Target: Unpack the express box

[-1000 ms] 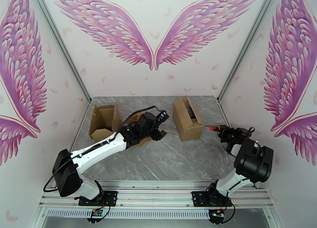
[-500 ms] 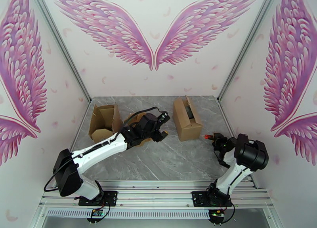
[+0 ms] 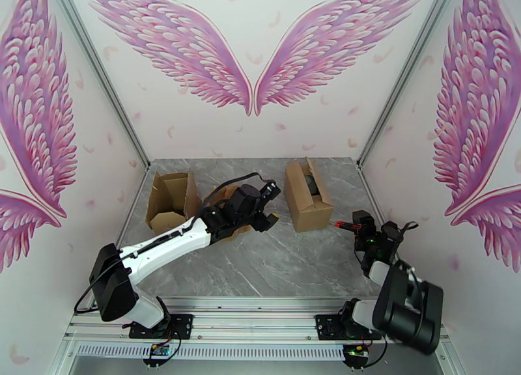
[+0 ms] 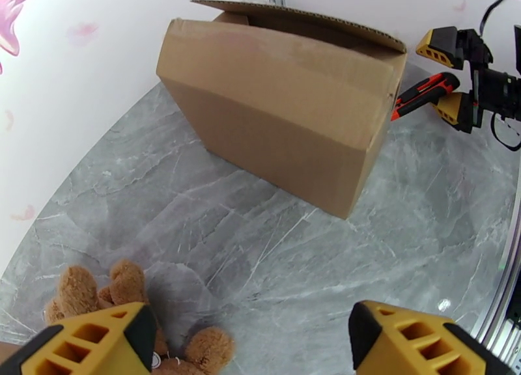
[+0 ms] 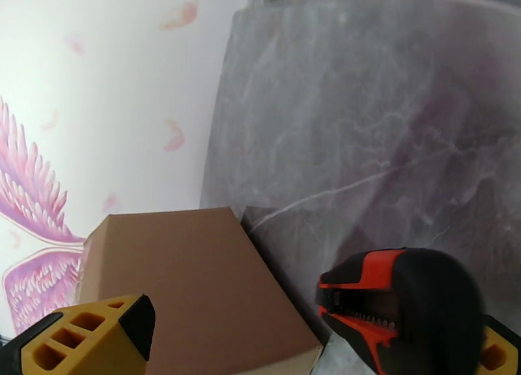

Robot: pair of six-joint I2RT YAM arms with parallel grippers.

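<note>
While the express box (image 3: 307,204) stands open-topped on the grey marble surface (image 3: 286,259), the left hand (image 3: 268,206) hovers just left of the box, its fingers spread wide around nothing, above a brown plush toy (image 4: 124,291). Right of the box, the right hand (image 3: 357,226) faces the box's side with fingers well apart, a red-and-black utility knife (image 3: 344,226) beside one finger. A second opened carton (image 3: 170,202) sits farther left of the box.
</note>
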